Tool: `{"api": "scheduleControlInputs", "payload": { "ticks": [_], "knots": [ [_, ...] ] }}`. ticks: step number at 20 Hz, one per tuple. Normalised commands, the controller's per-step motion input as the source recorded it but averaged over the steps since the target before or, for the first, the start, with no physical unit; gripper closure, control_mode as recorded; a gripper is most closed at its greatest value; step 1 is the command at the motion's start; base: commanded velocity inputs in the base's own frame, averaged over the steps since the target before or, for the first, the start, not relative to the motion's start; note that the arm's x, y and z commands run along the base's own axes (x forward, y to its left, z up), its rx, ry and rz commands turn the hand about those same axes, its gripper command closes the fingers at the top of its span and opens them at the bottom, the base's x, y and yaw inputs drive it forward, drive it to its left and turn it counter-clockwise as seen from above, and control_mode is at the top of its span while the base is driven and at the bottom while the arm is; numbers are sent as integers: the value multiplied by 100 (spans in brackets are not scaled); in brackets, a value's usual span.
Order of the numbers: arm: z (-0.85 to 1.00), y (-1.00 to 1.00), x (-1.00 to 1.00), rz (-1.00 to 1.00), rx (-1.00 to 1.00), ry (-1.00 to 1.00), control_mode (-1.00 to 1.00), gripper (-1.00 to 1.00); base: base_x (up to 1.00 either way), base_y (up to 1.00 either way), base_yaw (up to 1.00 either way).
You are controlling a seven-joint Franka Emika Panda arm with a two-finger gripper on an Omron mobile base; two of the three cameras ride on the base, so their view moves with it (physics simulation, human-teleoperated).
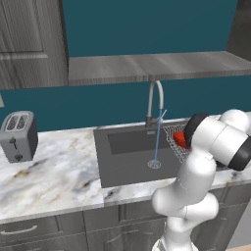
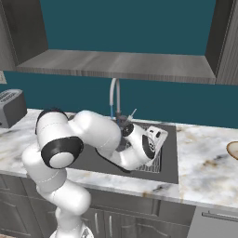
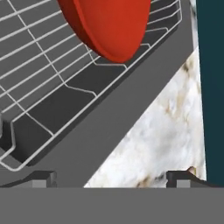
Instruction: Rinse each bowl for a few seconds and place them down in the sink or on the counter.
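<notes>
The robot arm bends low over the right part of the sink [image 1: 125,162], where a wire basket [image 3: 57,100] sits inside the dark basin. The claw [image 3: 111,177] is wide open and holds nothing; its two dark fingertips [image 3: 43,177] stand far apart, one over the basket's corner and the other over the marble worktop [image 3: 162,140]. The red bowl [image 3: 109,26] lies in the basket, just ahead of the claw and not touching it. In the left base view a piece of the same red bowl shows behind the arm's elbow, in the basket. A thin stream of water [image 1: 157,142] runs from the curved silver faucet [image 1: 155,100] down to the round drain [image 1: 154,164]. At the right edge of the right base view, a pale tan bowl [image 2: 233,149] rests on the worktop, well apart from the sink. A grey toaster [image 1: 18,136] stands on the worktop far to the left.
</notes>
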Motion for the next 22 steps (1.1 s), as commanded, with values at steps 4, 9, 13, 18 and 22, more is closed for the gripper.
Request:
{"api": "scheduleControlInputs", "payload": {
  "ticks": [4,9,13,18,22],
  "knots": [
    [25,-45,-2,-5,3,-3,-100,-100,0,0,0],
    [27,-37,-4,-5,2,-4,-100,-100,0,0,0],
    [20,-34,0,-4,4,-1,-100,-100,0,0,0],
    [24,-40,0,-4,6,0,-100,-100,0,0,0],
    [23,-43,0,-3,6,0,-100,-100,0,0,0]
  ]
}}
